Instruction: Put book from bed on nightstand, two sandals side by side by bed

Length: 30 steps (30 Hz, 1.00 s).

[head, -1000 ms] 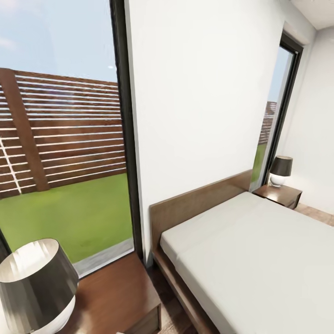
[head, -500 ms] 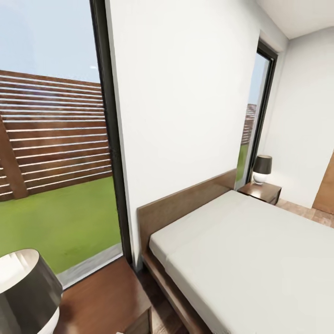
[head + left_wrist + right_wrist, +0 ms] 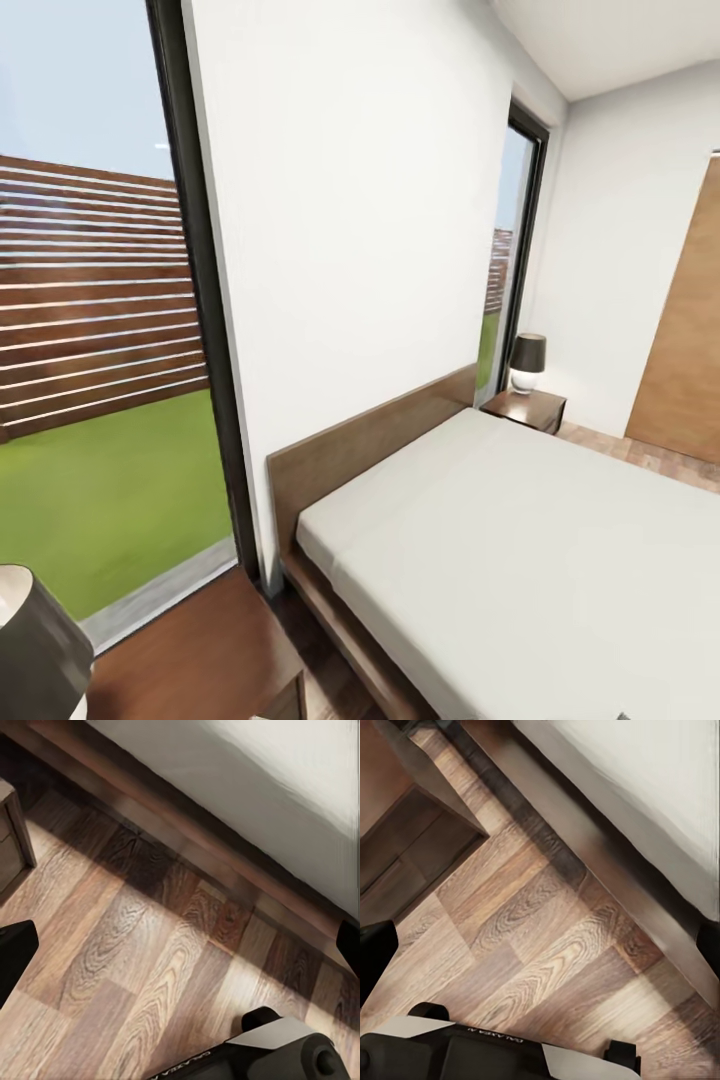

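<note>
The bed, a pale mattress on a dark wooden frame with a flat headboard, lies bare across the right of the head view. One nightstand stands at its near side and a second nightstand at its far side. The book and the sandals are out of view. My left gripper hangs open over the plank floor beside the bed frame. My right gripper is open too, above the floor between the near nightstand and the bed frame.
A dark-shaded lamp stands on the near nightstand and another lamp on the far one. Tall black-framed windows flank the white wall. A brown door is at the far right. My base shows below the left gripper.
The head camera has swung to the right: the window, near lamp and bed slid left in the picture, and the brown door has come into view.
</note>
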Tool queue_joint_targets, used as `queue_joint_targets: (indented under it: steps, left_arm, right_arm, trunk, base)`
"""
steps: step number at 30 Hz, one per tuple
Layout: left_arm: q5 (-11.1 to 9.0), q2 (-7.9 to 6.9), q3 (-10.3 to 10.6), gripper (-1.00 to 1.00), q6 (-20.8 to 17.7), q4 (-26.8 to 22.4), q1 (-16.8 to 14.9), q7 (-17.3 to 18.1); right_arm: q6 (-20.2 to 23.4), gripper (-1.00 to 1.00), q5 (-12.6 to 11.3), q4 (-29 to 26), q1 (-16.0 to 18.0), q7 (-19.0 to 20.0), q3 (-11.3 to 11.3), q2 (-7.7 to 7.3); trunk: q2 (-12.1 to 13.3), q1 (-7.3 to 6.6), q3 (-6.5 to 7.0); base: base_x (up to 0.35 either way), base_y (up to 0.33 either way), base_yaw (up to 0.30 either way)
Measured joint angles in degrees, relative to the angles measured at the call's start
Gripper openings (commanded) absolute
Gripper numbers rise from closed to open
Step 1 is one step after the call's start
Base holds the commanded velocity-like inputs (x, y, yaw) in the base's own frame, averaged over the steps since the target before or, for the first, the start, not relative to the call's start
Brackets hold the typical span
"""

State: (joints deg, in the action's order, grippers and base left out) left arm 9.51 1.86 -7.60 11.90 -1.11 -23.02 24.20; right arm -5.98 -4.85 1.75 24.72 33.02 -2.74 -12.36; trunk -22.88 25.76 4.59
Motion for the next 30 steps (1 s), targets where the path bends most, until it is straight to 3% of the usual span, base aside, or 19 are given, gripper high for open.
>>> queue_joint_targets:
  steps: [30]
  left_arm:
    - [0.0, -0.01, -0.01, 1.0, 0.0, -0.02, 0.0, -0.02]
  right_arm:
    - [0.0, 1.0, -0.03, 0.0, 0.0, 0.08, -0.01, -0.01]
  trunk:
    - [0.0, 0.0, 1.41]
  base:
    - [0.0, 0.0, -0.227]
